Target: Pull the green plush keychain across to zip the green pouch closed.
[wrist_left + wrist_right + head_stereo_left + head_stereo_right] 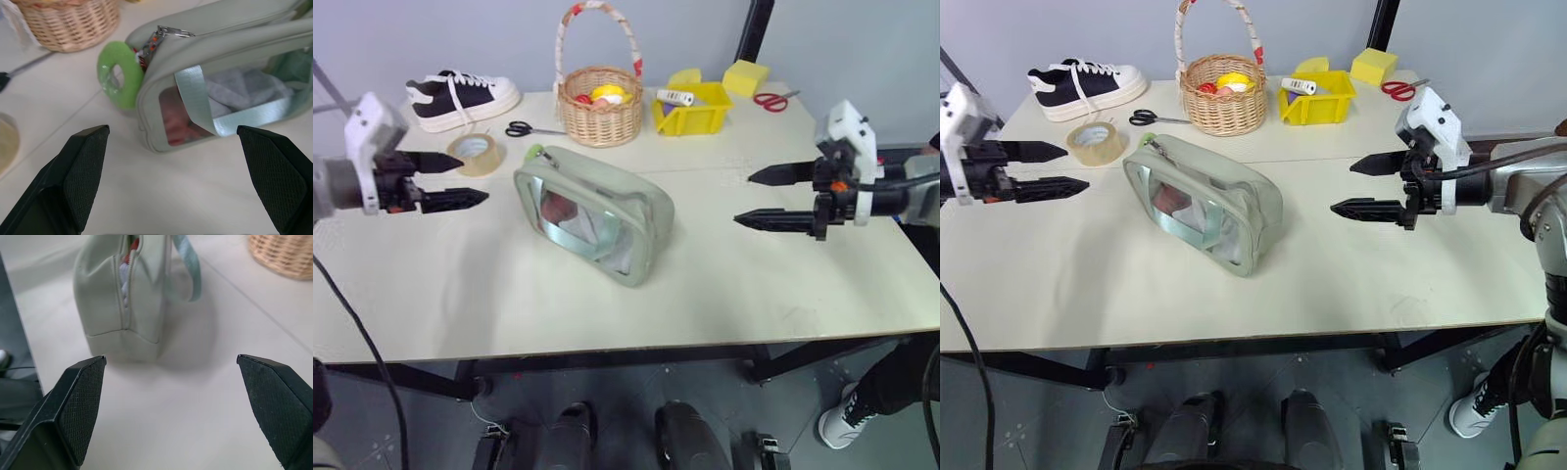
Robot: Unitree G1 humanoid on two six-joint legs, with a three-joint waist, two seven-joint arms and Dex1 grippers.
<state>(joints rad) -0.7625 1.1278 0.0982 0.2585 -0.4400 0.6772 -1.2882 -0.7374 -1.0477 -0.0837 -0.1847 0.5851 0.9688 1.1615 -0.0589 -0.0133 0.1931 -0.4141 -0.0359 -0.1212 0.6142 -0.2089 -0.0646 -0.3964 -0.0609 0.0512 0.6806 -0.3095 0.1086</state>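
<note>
Left eye view: green pouch (595, 212) mid-table, unzipped; green plush keychain (535, 153) at its far end. Left gripper (457, 181) and right gripper (766, 197) flank it, fingers spread, empty, apparently ready to approach.

A pale cream table (460, 294) on dark legs stands before a plain grey-blue wall (862, 39), over dark floor (421, 431).
</note>
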